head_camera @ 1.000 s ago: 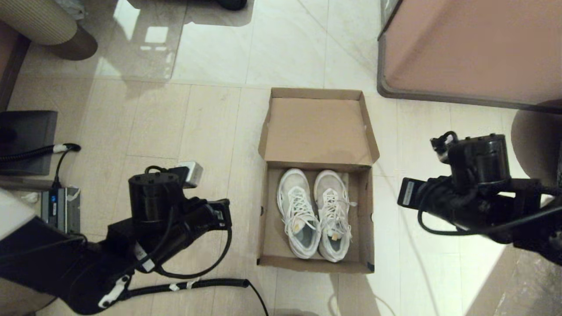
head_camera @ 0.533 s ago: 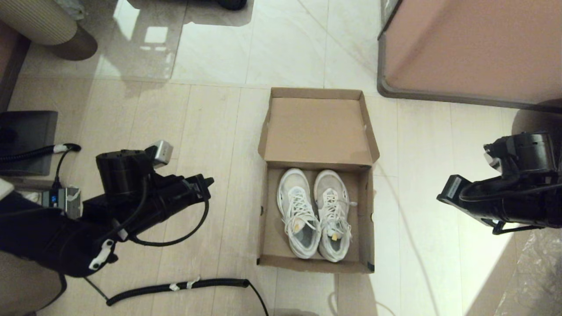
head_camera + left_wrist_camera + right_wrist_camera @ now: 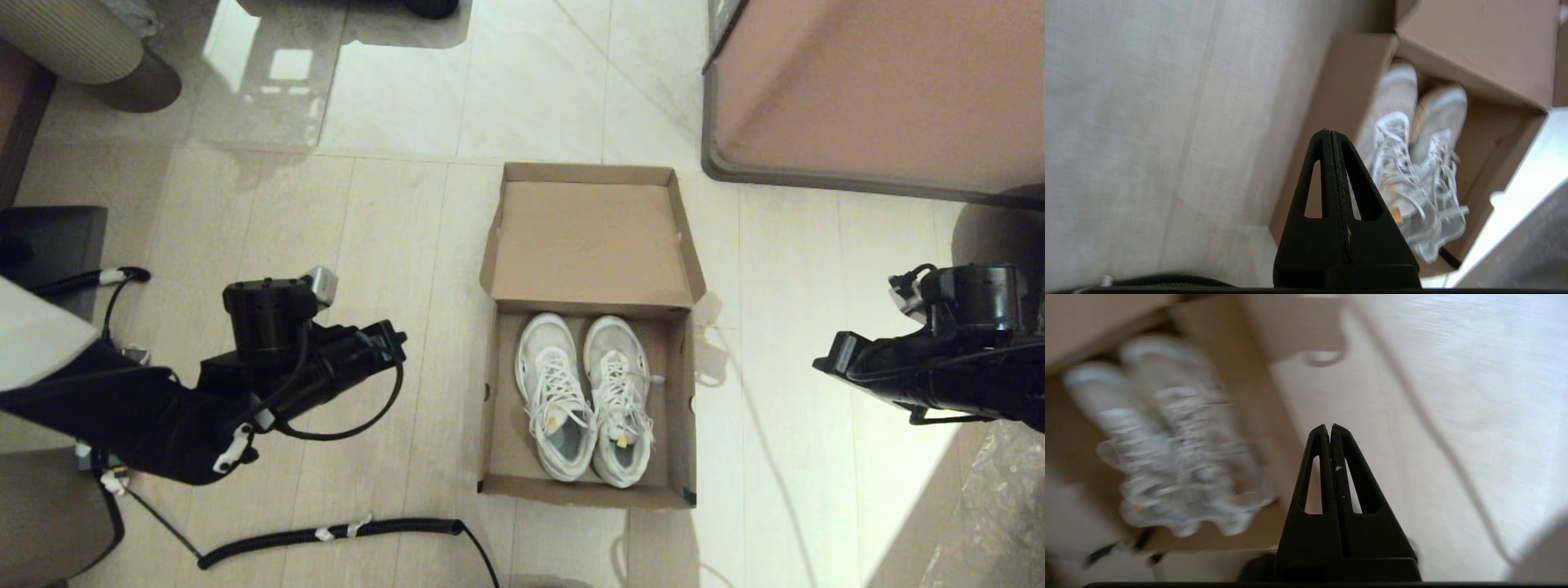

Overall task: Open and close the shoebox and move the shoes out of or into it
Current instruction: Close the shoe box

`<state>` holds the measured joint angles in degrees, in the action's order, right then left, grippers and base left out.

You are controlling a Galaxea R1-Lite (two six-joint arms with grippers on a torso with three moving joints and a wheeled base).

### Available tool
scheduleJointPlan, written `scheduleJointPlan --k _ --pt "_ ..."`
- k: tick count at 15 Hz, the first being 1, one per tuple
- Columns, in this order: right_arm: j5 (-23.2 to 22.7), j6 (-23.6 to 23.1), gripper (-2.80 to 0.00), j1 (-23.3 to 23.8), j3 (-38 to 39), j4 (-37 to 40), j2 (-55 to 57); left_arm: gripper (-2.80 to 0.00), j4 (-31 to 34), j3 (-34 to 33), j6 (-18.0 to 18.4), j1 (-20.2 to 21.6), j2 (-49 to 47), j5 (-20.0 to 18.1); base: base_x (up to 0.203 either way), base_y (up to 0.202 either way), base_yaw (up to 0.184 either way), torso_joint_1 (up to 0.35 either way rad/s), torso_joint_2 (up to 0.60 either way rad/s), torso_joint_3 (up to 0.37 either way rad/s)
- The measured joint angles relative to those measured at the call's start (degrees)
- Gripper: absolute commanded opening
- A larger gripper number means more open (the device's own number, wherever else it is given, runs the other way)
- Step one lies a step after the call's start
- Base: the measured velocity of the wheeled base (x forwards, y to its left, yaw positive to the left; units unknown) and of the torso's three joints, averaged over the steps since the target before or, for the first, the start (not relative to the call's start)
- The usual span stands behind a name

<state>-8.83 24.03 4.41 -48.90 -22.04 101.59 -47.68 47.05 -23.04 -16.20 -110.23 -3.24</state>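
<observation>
The brown cardboard shoebox (image 3: 584, 492) stands open on the floor in the middle of the head view, its hinged lid (image 3: 592, 241) folded back and lying flat on the far side. Both white lace-up shoes (image 3: 584, 396) lie side by side inside it, toes toward the lid. My left gripper (image 3: 397, 339) hovers to the left of the box, shut and empty. In the left wrist view its tips (image 3: 1329, 132) stand over the box's side wall (image 3: 1331, 98), beside the shoes (image 3: 1412, 163). My right gripper (image 3: 823, 359) hangs to the right of the box, shut with nothing in it.
A black coiled cable (image 3: 326, 535) lies on the floor in front of the left arm. A thin cord (image 3: 759, 441) runs along the floor right of the box. A pinkish-brown piece of furniture (image 3: 882, 90) stands at the back right; a dark box (image 3: 49, 245) sits at the left edge.
My right gripper has drawn back to the right, away from the box. My left gripper has come down and shifted left and away from the box. Shoes and box have not moved.
</observation>
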Motion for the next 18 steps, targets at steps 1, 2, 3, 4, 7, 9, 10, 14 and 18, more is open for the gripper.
scheduleJointPlan --k 1,2,3,4,7,9,10,14,18 --pt "-4.6 0.3 -2.80 0.4 0.1 -1.7 -0.2 -2.80 -0.1 0.2 -0.1 -0.3 -0.6 0.0 0.000 0.000 0.000 0.000 0.00 0.000" --pt "-9.8 0.8 -2.80 1.1 0.1 -2.7 -0.4 -2.80 -0.4 0.4 -0.1 -0.4 -1.7 0.0 0.000 0.000 0.000 0.000 0.00 0.000" --pt "-13.6 1.1 -2.80 1.5 0.2 -3.7 0.0 -2.80 -0.8 1.0 0.0 -0.4 -2.9 -0.1 0.000 0.000 0.000 0.000 0.00 0.000" --pt "-14.5 1.3 -2.80 1.6 0.3 -5.3 0.8 -2.80 -1.5 2.8 0.2 -0.2 -4.3 -0.1 0.000 0.000 0.000 0.000 0.00 0.000" --pt "-7.7 1.8 -2.80 1.2 -0.8 -12.2 6.5 -2.80 -2.3 10.1 0.4 1.1 -9.6 -0.5 0.000 0.000 0.000 0.000 0.00 0.000" --pt "-6.1 3.5 -2.80 1.2 -4.6 -16.1 10.4 -2.80 -2.4 15.3 0.4 1.5 -13.1 -2.1 0.000 0.000 0.000 0.000 0.00 0.000" --pt "-5.9 4.6 -2.80 1.2 -7.1 -15.7 12.1 -2.80 -2.3 18.0 0.4 1.8 -14.7 -3.0 0.000 0.000 0.000 0.000 0.00 0.000" --pt "-4.3 5.6 -2.80 0.0 -18.6 -9.3 18.4 -2.80 1.0 29.3 0.4 2.3 -20.4 -4.2 0.000 0.000 0.000 0.000 0.00 0.000" --pt "-3.3 7.9 -2.80 -0.8 -29.9 -4.1 25.0 -2.80 4.4 43.2 0.4 2.3 -27.0 -4.3 0.000 0.000 0.000 0.000 0.00 0.000"
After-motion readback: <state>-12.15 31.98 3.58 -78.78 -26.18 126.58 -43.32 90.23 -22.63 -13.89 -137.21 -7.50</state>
